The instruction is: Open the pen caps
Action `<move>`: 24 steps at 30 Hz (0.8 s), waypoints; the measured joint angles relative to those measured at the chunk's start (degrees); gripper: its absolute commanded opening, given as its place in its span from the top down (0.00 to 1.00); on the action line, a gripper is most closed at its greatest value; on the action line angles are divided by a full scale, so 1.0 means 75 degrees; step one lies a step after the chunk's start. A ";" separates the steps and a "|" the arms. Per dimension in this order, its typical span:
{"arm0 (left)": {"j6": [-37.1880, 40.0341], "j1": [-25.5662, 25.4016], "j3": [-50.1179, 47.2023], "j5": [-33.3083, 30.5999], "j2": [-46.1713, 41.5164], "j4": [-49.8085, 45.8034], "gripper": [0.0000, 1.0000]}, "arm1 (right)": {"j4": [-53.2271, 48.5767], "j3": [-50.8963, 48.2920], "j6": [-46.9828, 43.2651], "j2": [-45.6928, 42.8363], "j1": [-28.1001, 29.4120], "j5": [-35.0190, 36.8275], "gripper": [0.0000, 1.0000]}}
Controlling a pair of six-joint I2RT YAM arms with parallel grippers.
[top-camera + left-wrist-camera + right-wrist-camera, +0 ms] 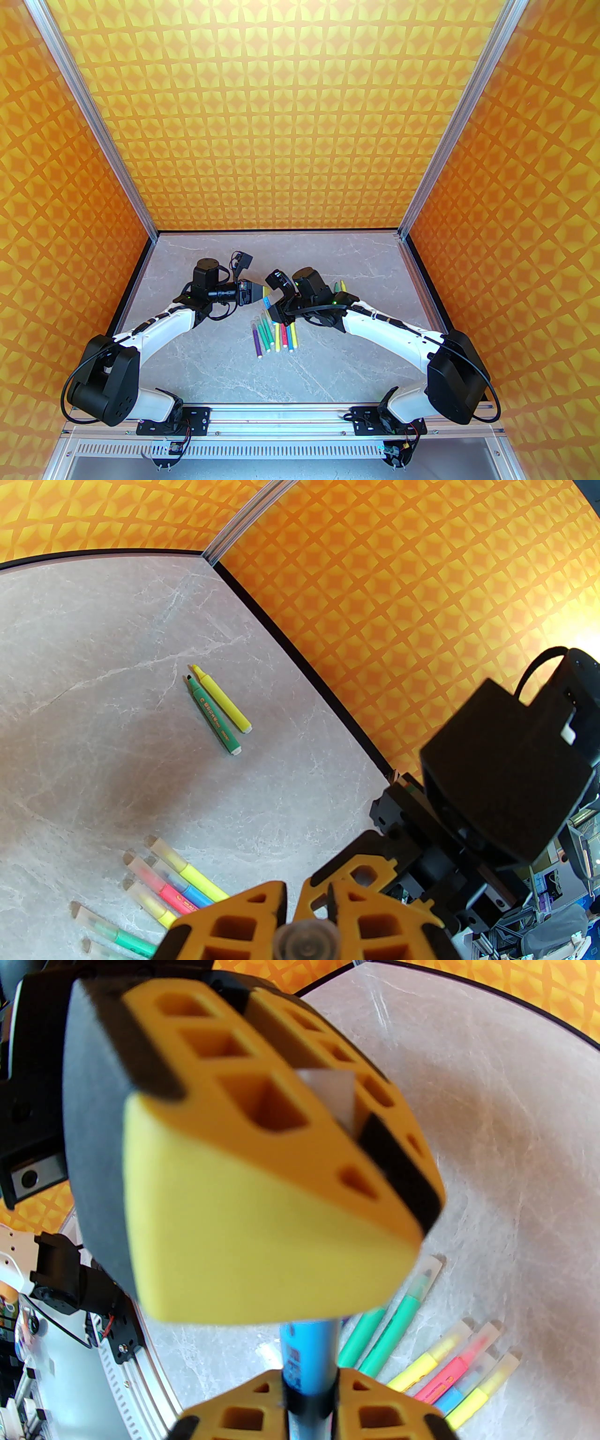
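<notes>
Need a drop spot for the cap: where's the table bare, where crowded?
Bare: the far table strip under the back wall, and the near stretch between the capped marker row and the base rail. Crowded: centre, where left gripper and right gripper meet; two uncapped markers behind the right wrist.

Orange patterned walls point(300, 117) (marble-look tabletop point(328, 375), seemingly).

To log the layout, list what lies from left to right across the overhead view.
Left arm's shoulder → left gripper → right gripper → two uncapped markers → right arm's shoulder. Capped markers left out: they overlap the grippers.
</notes>
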 measured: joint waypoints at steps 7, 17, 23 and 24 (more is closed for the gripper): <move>-0.0064 0.0000 0.0000 0.0015 -0.0035 0.0000 0.95 | 0.0396 -0.0020 -0.0003 0.0160 0.0000 0.0015 0.72; -0.0061 -0.0006 0.0000 -0.0012 -0.0119 -0.0003 1.00 | 0.0764 0.0009 0.0015 0.0431 0.0047 -0.0181 0.92; -0.0061 -0.0009 0.0000 -0.0087 -0.0119 -0.0017 1.00 | 0.0825 -0.0061 0.0015 0.0402 0.0047 -0.0169 1.00; -0.0058 -0.0009 0.0000 -0.0131 -0.0119 -0.0041 1.00 | 0.0880 -0.0140 0.0009 0.0358 0.0047 -0.0157 1.00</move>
